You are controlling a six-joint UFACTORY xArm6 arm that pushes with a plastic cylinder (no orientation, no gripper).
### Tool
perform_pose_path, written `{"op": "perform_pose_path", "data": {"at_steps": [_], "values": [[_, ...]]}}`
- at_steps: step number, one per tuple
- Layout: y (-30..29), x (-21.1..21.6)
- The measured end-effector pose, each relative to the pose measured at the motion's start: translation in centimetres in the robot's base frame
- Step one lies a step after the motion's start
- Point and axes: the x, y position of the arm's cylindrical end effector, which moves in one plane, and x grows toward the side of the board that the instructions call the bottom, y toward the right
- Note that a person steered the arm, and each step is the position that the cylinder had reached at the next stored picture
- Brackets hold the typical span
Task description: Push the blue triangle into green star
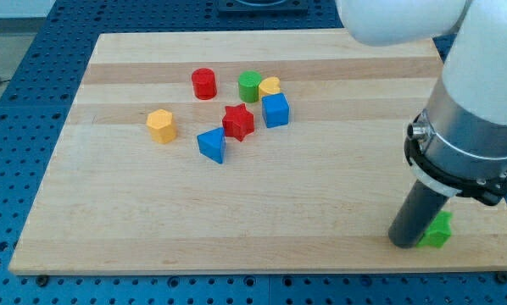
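The blue triangle (212,144) lies left of centre on the wooden board (236,212), touching the red star (238,122) at its upper right. The green star (437,230) sits near the board's bottom right corner, partly hidden behind my rod. My tip (403,241) rests on the board just left of the green star, touching or almost touching it, far to the right of the blue triangle.
A blue cube (275,110), a yellow heart (270,85), a green cylinder (250,86) and a red cylinder (204,83) cluster above the red star. A yellow hexagon (161,125) lies left of the blue triangle. The arm's white body fills the upper right.
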Motion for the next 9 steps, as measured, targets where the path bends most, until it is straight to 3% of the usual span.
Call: {"op": "perform_pose_path", "data": {"at_steps": [3,4,6,7,8,9], "values": [[1.4,0.1],[-3.7,-1.0],[-24.1,-2.6],[-31.9,-8.2],[-32.7,-13.2],[-30.7,-13.8]]}}
